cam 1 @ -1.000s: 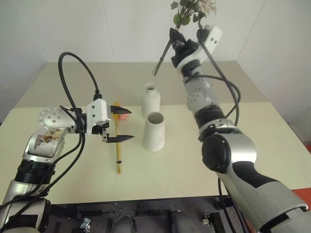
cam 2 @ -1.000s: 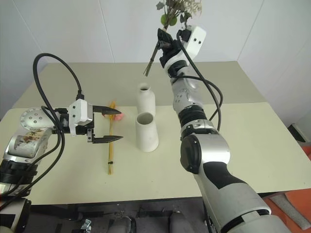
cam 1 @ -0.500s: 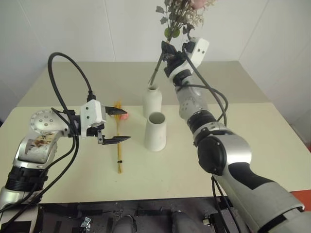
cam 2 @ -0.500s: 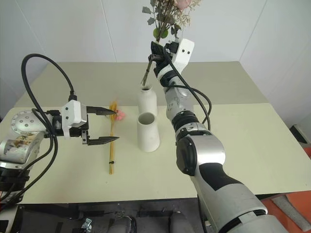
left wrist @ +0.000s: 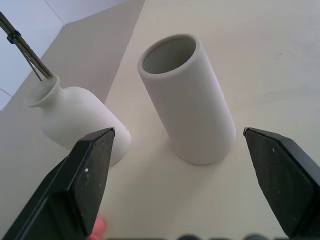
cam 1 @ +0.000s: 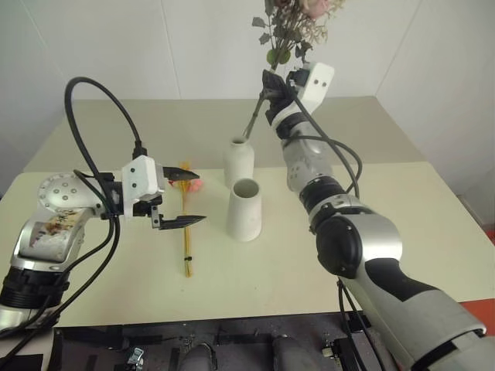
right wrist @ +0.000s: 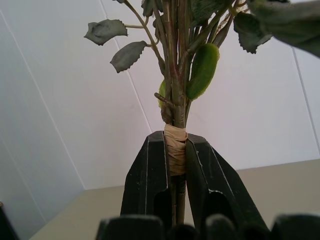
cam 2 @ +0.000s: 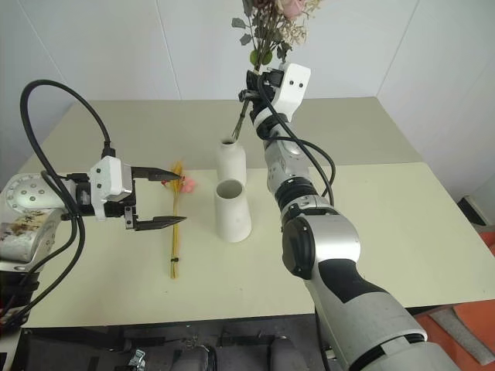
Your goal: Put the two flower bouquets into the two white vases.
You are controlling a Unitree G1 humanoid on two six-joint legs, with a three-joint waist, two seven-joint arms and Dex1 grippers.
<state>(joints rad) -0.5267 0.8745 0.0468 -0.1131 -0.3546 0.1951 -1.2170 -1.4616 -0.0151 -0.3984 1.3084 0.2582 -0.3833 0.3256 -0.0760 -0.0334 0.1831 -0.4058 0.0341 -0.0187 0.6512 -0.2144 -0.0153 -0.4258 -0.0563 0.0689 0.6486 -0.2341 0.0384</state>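
Head and wrist views of a two-armed robot at a pale table [cam 1: 433,224]. The right gripper [right wrist: 176,150], raised above the table's far side, is clamped on the wrapped stems of the rose bouquet [cam 1: 288,27], whose pink heads and dried sprigs stand upward. The lower stem ends reach the narrow mouth of the bottle-shaped vase [cam 1: 239,161]; in the left wrist view they enter its neck. Just in front of it, on the near side, stands the cone vase [cam 1: 245,209], upright, its wide mouth unfilled. The left gripper [cam 1: 190,199] hangs level above the table to the left of both vases, its jaws spread wide and holding nothing. Beneath it the yellow-stalk bouquet [cam 1: 186,239] lies flat on the table, its heads pointing away from the robot.
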